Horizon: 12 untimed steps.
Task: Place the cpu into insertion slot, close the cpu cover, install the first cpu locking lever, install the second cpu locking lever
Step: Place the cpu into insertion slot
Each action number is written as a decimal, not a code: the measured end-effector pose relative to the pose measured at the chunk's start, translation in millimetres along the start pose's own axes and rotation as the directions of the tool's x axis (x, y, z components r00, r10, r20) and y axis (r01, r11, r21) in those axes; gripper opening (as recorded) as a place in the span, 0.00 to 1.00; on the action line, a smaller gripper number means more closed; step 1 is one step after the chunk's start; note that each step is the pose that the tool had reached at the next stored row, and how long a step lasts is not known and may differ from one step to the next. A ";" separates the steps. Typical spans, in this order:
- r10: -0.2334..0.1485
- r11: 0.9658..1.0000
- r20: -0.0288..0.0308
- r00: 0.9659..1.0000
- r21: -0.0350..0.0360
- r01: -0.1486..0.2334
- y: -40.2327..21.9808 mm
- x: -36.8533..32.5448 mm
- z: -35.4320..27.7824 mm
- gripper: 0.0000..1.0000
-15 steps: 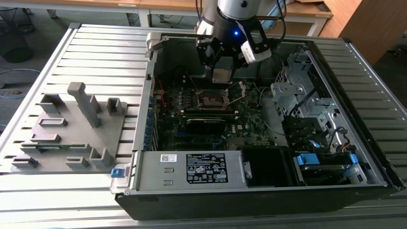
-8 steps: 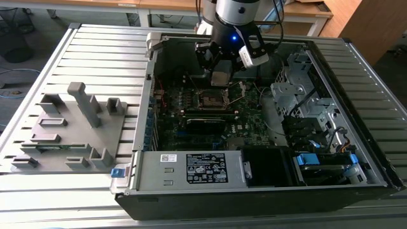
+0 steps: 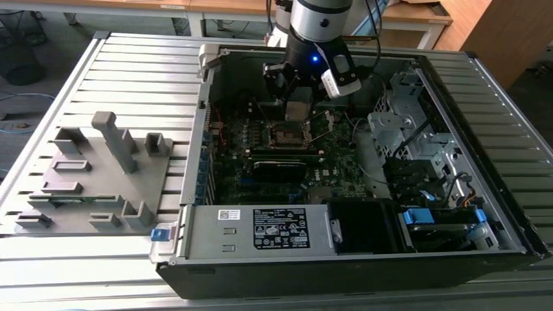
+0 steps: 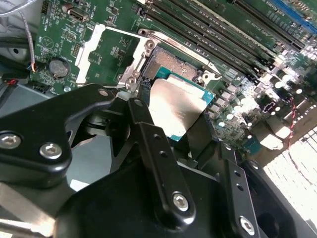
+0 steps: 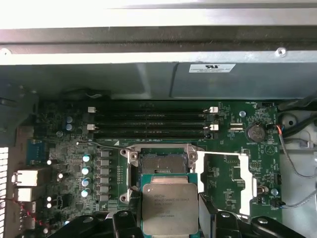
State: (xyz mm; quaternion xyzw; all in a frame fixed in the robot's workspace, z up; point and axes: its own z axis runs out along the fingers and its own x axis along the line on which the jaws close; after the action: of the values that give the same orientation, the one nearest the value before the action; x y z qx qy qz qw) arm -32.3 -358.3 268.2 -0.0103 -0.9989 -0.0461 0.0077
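My fingers (image 5: 208, 215) are clamped on the cpu (image 5: 170, 208), which hangs over one edge of the insertion slot (image 5: 158, 161), cpu cover (image 5: 225, 155) swung open beside it; I judge any tilt or offset could bend the slot's contacts.

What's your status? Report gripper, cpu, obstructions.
Gripper shut on cpu, held over insertion slot, not seated. Hinged cpu cover swung open; slot unobstructed.

exterior view: high, angled down into the computer case (image 3: 346, 275). both wrist views look from close, sharing the insertion slot (image 4: 171, 67) (image 5: 162, 162).
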 end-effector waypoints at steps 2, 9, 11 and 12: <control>0.000 1.000 0.001 1.000 0.000 0.000 -0.3 0.0 3.7 0.54; -0.001 1.000 0.001 1.000 0.000 0.001 -1.4 -0.1 15.4 0.54; -0.001 1.000 0.001 1.000 0.000 0.001 -1.8 -0.1 18.9 0.54; -0.001 1.000 0.002 1.000 0.000 0.001 -1.9 -0.2 20.7 0.54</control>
State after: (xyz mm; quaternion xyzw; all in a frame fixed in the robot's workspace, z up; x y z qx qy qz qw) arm -32.4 -358.3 247.4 -0.0099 -0.9989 -0.0462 0.0070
